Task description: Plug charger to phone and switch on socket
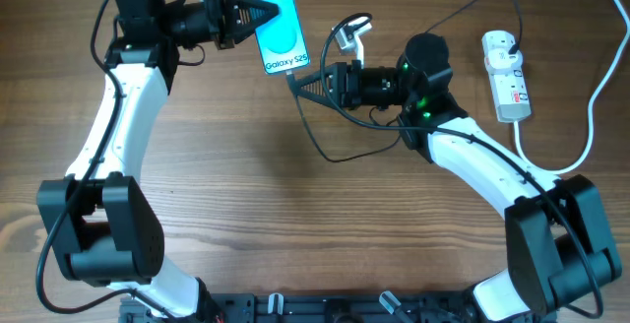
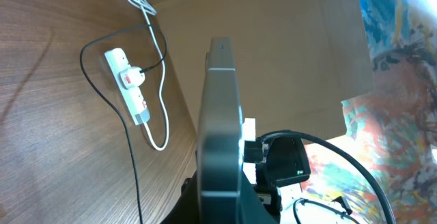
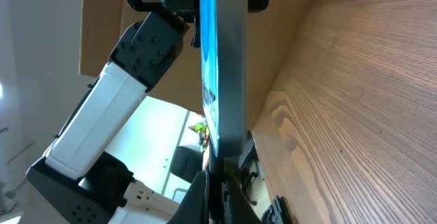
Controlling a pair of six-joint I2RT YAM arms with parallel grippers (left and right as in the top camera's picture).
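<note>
Far edge, mid-counter: left claw (image 1: pixel 264 13) clamps phone (image 1: pixel 281 39); right claw (image 1: pixel 299 84) narrow, pinching charger (image 1: pixel 328 157) at phone's bottom end; socket (image 1: pixel 505 75) far-right corner.

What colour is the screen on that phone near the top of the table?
Bright cyan-turquoise, with black lettering; the phone shows it best in the overhead view.

The table (image 1: pixel 295 234) is found unobstructed across its lower middle, between the two arms. Further up, a loop of charger cable (image 1: pixel 333 159) is laid across the wood. The socket (image 1: pixel 505 77) is hemmed by a white lead (image 1: pixel 594 116) on its right. Approach from its left is barred by the right arm (image 1: pixel 472 156).
</note>
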